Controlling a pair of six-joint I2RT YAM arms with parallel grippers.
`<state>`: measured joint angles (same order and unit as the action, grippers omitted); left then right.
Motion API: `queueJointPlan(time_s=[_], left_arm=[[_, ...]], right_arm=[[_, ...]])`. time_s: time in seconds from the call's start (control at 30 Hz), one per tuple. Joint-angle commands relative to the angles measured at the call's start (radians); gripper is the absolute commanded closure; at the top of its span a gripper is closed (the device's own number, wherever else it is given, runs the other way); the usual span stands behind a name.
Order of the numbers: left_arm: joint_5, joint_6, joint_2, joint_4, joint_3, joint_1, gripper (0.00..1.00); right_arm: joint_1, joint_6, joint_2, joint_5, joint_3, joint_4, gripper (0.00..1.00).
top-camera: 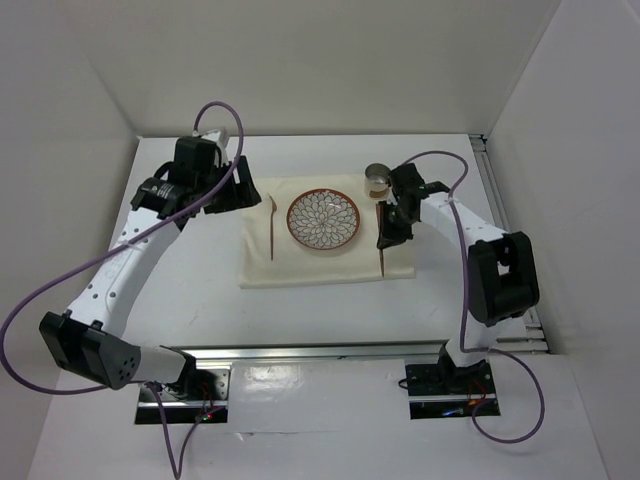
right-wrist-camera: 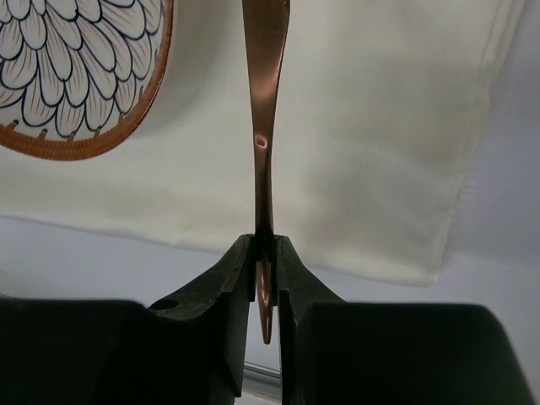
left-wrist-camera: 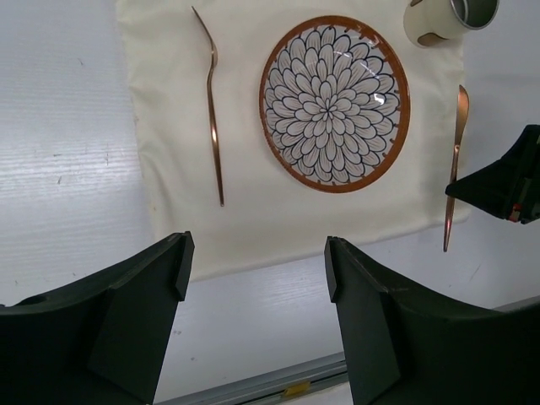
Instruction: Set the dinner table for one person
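The right gripper's fingers (right-wrist-camera: 228, 278) are pinched tight on the thin handle of a copper utensil (right-wrist-camera: 264, 126), close to its near end. The blade runs straight away from the jaws across the cream placemat (right-wrist-camera: 380, 126). That right gripper (top-camera: 390, 235) points down at the mat's right-hand strip, and the right arm bends sharply back to its base at the near edge of the dinner table (top-camera: 200, 300).

The left gripper (left-wrist-camera: 257, 253) stands wide open with nothing between its jaws. It hangs over bare tabletop by the mat's left edge, on a long arm reaching up from the near left corner.

The right wrist view alone shows the pinch, along with a slice of the patterned plate (right-wrist-camera: 76, 76). The utensil is lifted, not lying flat. The left wrist view gives the whole layout: a fork (left-wrist-camera: 213, 110) left of the plate, the held utensil on the right, and a cup (left-wrist-camera: 439, 21) standing upright at the mat's far right corner. It also shows the handle's tip sticking out past the mat's near edge.
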<state>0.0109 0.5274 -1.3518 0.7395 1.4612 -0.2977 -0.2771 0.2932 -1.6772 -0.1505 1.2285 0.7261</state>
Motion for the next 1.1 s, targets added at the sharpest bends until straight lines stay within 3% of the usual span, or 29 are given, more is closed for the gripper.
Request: queueJointPlan(time_s=[0.0, 0.57, 0.7, 0.77, 0.83, 0.93, 0.97, 1.0, 1.07], left_arm=[[-0.005, 0.005, 0.020, -0.015, -0.025, 0.005, 0.19], [-0.008, 0.026, 0.011, -0.045, -0.101, 0.005, 0.19], [-0.008, 0.026, 0.011, -0.035, -0.101, 0.005, 0.19], [-0.008, 0.017, 0.020, -0.026, -0.101, 0.005, 0.19], [-0.008, 0.017, 0.020, -0.026, -0.101, 0.005, 0.19], [-0.017, 0.017, 0.020, -0.026, -0.090, 0.005, 0.19], [-0.017, 0.017, 0.020, -0.026, -0.090, 0.005, 0.19], [-0.017, 0.017, 0.020, -0.026, -0.079, 0.005, 0.19], [-0.017, 0.017, 0.020, -0.017, -0.068, 0.005, 0.19]], right_arm=[[-0.002, -0.017, -0.044, 0.018, 0.071, -0.045, 1.00], [0.007, -0.008, -0.257, 0.092, 0.193, -0.057, 0.99], [0.007, 0.001, -0.279, 0.103, 0.203, -0.057, 0.84], [0.007, 0.001, -0.279, 0.112, 0.203, -0.048, 0.70], [0.007, 0.011, -0.260, 0.130, 0.213, -0.019, 0.46], [0.007, 0.020, -0.193, 0.161, 0.223, 0.012, 0.22], [0.007, 0.020, -0.170, 0.176, 0.223, 0.012, 0.06], [0.007, 0.033, -0.145, 0.215, 0.223, 0.028, 0.01], [0.007, 0.052, -0.061, 0.262, 0.223, 0.061, 0.01]])
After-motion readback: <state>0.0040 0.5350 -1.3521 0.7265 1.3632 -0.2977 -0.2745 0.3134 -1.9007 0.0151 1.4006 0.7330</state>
